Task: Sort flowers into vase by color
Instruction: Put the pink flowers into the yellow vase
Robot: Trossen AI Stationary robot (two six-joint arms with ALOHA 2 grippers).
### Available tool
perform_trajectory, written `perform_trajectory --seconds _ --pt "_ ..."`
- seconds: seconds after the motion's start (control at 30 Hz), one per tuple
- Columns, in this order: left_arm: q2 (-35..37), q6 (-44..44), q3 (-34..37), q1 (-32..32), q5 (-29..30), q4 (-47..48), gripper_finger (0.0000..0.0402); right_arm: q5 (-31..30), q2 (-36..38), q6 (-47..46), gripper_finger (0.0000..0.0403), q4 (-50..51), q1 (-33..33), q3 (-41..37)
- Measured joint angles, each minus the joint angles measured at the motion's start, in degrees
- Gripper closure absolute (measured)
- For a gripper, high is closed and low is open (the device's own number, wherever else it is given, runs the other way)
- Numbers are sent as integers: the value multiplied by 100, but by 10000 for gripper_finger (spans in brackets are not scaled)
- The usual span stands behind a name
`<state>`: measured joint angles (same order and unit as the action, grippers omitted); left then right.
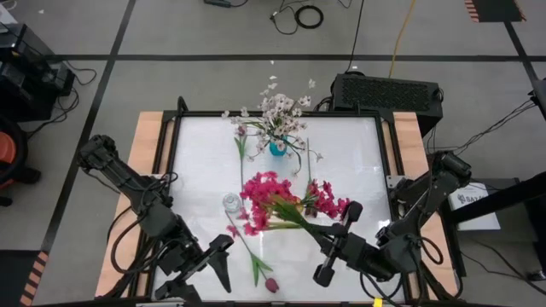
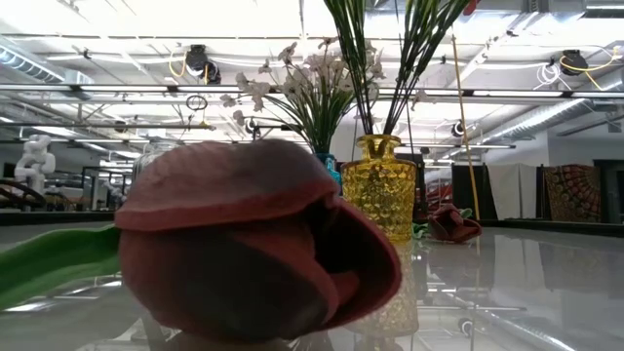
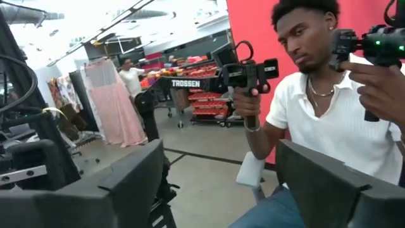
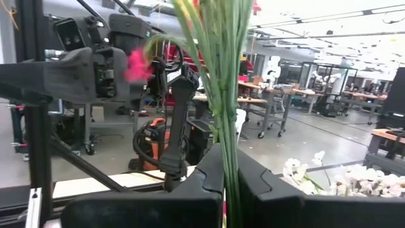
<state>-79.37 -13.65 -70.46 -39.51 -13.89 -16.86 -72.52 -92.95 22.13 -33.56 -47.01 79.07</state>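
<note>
Right end effector (image 1: 312, 228): it is near the front edge of the bench, right of the middle, and its fingers are pressed together on the green stems of the magenta bunch (image 1: 266, 198); the right wrist view shows the stems (image 4: 223, 95) running up between the two dark fingers.
Magenta bunch: the blooms lie over the middle of the bench, left of the right end effector; a second group of magenta blooms (image 1: 328, 202) sits just to the right of it. The blooms hang above the bench.
Left end effector (image 1: 217, 266): it is at the front-left corner of the bench, fingers spread apart and holding nothing; in the left wrist view the two fingers (image 3: 130, 183) stand wide apart, and a person in a white shirt (image 3: 329, 114) sits beyond them.
White-pink flowers (image 1: 280, 109): they stand in a small blue vase (image 1: 277, 147) near the back edge, about the middle.
Yellow vase (image 2: 381, 195): in the low view it stands upright with green stems in it.
Clear glass vase (image 1: 231, 202): it is on the bench just left of the magenta bunch.
Maroon tulip (image 1: 270, 284): it lies flat near the front edge, between the two end effectors, stem pointing toward the middle; it fills the low view (image 2: 244, 253).
Bench (image 1: 358, 162): white top with a wooden frame.
</note>
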Motion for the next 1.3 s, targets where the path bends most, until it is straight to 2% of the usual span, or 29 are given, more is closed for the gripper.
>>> perform_trajectory --seconds 0.17,0.27,0.47,0.57,0.67,0.77,0.83,1.0,1.07,1.17,1.3 --pt "0 -6 0 -2 17 -15 163 -4 0 69 403 0 -2 0" --pt "0 -21 0 22 164 62 204 -259 0 415 403 -213 -88 0" --pt "49 12 2 143 1578 362 251 -394 69 1244 403 -788 -456 0" --pt "48 237 2 161 1908 294 255 -321 177 1296 403 -813 -726 0" --pt "4 316 4 160 2032 -71 255 395 188 1038 403 -815 -826 -11" --pt "-93 226 4 151 2041 -415 256 1788 128 515 403 -901 -534 -194" --pt "-185 99 4 151 2079 -728 256 2462 -10 304 403 -1144 -221 -325" --pt "-381 -201 4 156 2302 -1379 246 3430 -416 21 403 -1435 560 -358" --pt "-391 -328 4 162 2308 -1363 228 3688 -545 -189 403 -1519 782 -358" --pt "-391 -350 4 162 2323 -1333 190 3745 -609 -281 403 -1495 919 -359" --pt "-391 -347 4 207 2761 -1327 146 4191 -659 -317 403 -1521 996 -358"
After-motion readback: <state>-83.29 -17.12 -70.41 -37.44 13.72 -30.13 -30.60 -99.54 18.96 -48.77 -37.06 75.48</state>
